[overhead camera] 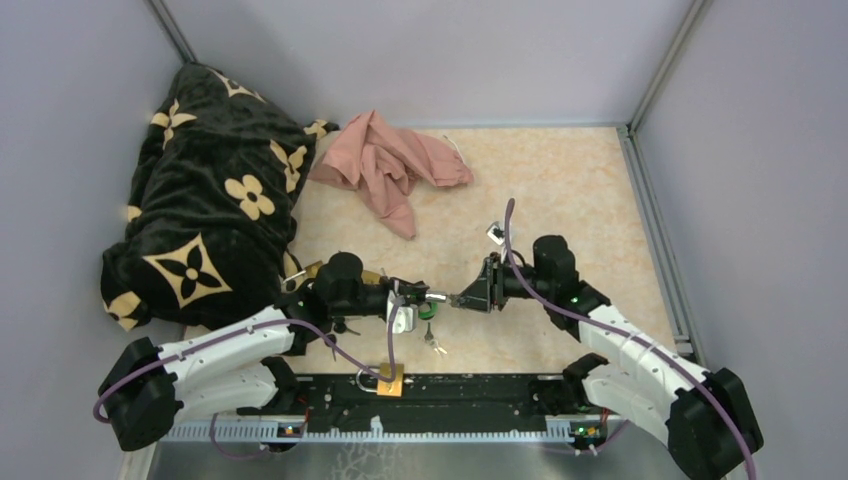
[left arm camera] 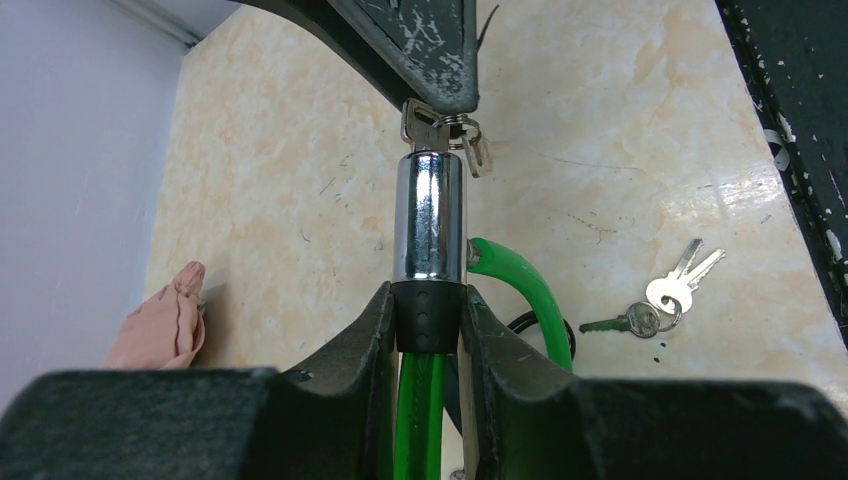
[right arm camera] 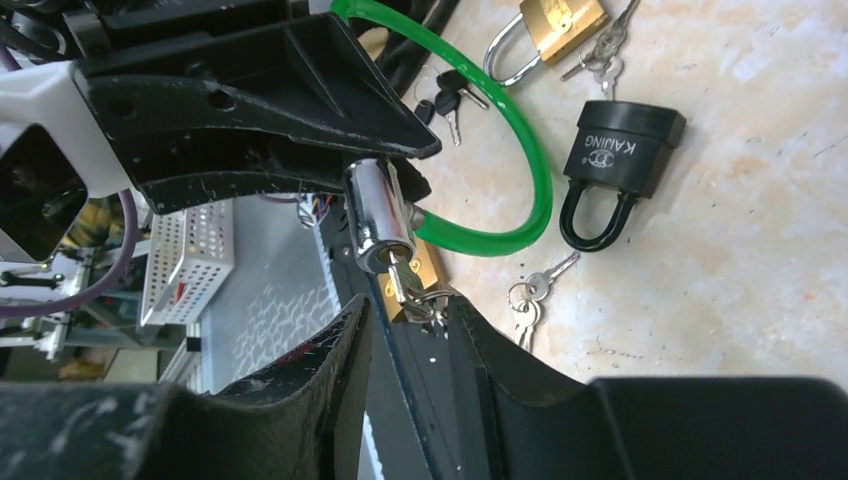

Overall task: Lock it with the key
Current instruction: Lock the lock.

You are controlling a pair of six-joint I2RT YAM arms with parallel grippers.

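Note:
My left gripper is shut on the black collar of a cable lock, just below its chrome cylinder. The lock's green cable loops out to the side. A small silver key on a ring sticks out of the cylinder's end. My right gripper faces the cylinder with the key between its fingertips. The jaws stand apart: the key ring lies against one finger, and a gap shows to the other.
On the table lie a black padlock, a brass padlock with keys, black-headed keys and a loose key bunch. Another brass padlock sits at the near edge. A pink cloth lies near the back middle and a black patterned bag far left.

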